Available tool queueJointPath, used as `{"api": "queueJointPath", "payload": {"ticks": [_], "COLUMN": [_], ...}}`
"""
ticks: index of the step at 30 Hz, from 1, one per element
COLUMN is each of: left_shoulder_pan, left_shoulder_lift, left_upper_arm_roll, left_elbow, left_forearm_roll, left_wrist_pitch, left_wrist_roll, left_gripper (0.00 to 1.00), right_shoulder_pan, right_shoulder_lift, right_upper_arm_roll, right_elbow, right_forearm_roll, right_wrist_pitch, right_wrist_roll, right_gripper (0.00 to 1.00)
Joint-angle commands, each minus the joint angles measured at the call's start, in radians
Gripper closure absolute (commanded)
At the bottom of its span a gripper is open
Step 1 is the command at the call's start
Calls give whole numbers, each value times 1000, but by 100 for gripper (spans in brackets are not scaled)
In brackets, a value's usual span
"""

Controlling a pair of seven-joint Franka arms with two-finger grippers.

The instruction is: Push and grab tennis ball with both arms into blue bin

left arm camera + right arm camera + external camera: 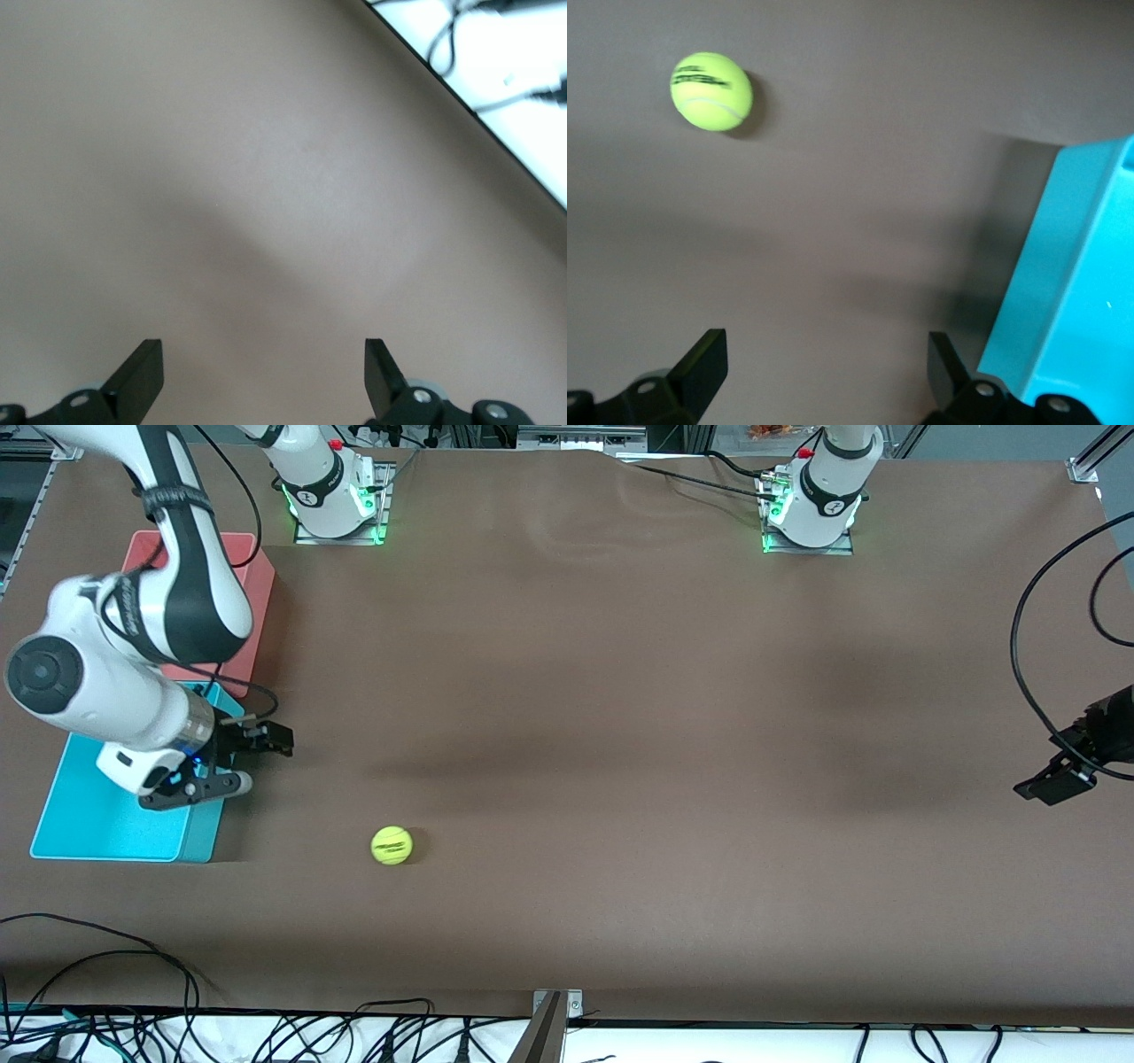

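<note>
The yellow-green tennis ball (392, 845) (710, 91) lies on the brown table, a short way from the blue bin (106, 815) (1081, 292) toward the left arm's end. My right gripper (244, 762) (828, 367) hangs well above the table at the bin's wall that faces the ball, open with nothing between its fingers. The ball sits apart from it, nearer the front camera. My left gripper (1059, 779) (264, 372) is at the left arm's end of the table, open and empty over bare tabletop.
A pink bin (244, 549) stands against the blue bin, farther from the front camera, partly hidden by the right arm. Black cables (1028, 629) loop over the table's end by the left gripper. The table's front edge (496, 133) with more cables runs close by.
</note>
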Motion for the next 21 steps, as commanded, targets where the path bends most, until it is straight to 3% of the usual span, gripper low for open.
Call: {"api": "queueJointPath", "payload": {"ticks": [1, 10, 21], "left_shoulder_pan": [0, -8, -9], "left_shoulder_lift": [2, -9, -46], "left_upper_arm_roll": [-6, -5, -8], "left_elbow": [78, 137, 137], "left_forearm_roll": [19, 20, 22], "left_wrist_pitch": [-99, -218, -270], "left_wrist_roll": [199, 566, 813], "left_gripper": [0, 0, 0], "right_shoulder_pan": [0, 0, -8], "right_shoulder_lift": [75, 169, 273], "right_upper_arm_roll": [-2, 1, 39], "right_elbow": [13, 23, 27], "right_forearm_roll": [16, 19, 17], "right_wrist_pitch": [91, 295, 568], "right_wrist_roll": [-21, -70, -75], "right_gripper": [0, 0, 0]}}
